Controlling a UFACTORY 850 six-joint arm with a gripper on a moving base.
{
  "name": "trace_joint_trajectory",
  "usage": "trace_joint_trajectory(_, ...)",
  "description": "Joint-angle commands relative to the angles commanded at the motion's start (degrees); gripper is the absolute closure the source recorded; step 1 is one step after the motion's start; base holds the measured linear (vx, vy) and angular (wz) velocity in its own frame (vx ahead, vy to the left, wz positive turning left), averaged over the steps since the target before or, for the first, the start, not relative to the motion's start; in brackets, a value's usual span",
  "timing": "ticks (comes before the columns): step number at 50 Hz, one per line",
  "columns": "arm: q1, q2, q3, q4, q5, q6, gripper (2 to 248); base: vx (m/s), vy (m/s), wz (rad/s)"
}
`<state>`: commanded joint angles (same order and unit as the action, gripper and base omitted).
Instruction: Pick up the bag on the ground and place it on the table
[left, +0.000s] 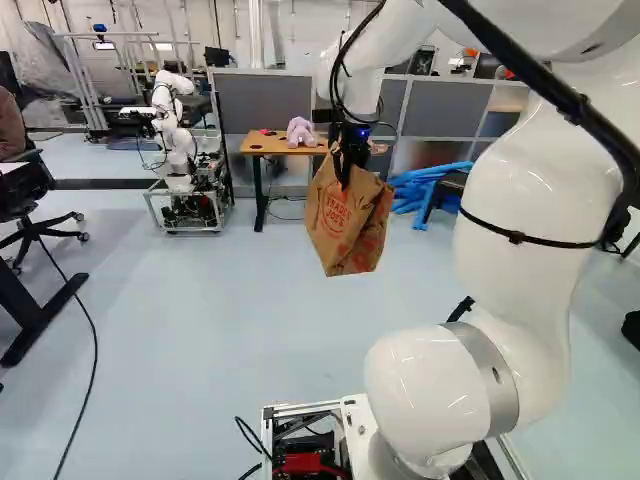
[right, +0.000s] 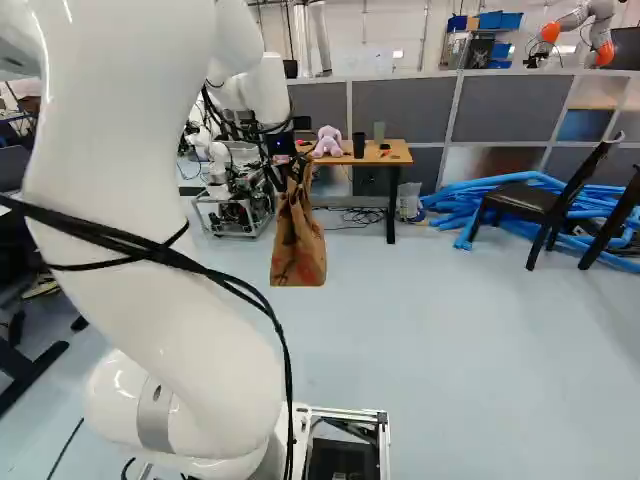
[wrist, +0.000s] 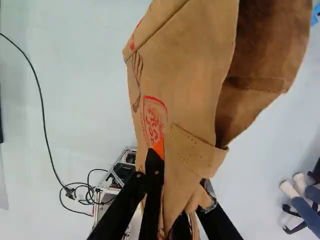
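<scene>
The claw (wrist: 182, 176) is holding one end of the brown bag (left: 345, 225), pinched from both sides. The bag hangs above the floor (left: 200, 330), short of the near edge of the table (right: 397, 154). Picking up looks done; reaching the table and setting it down are left.

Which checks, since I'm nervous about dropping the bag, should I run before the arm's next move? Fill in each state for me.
1. Tool grips bag from both sides: ok.
2. Bag lifted off floor: ok, it hangs in the air.
3. Bag over table: not ok, it hangs short of it, on the near side.
4. Tabletop free of other things: not ok, a toy and a black cup stand on it.
5. Grip firm enough for the trip: cannot tell.
6. Bag empty or loaded: cannot tell.
</scene>
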<state>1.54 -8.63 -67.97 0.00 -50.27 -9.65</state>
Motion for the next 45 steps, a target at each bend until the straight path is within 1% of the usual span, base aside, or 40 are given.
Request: trace_joint_trajectory(45, -0.1, 2.33, -5.67, 0.0, -6.71, 0.0, 229, 0.0, 0.0, 0.0)
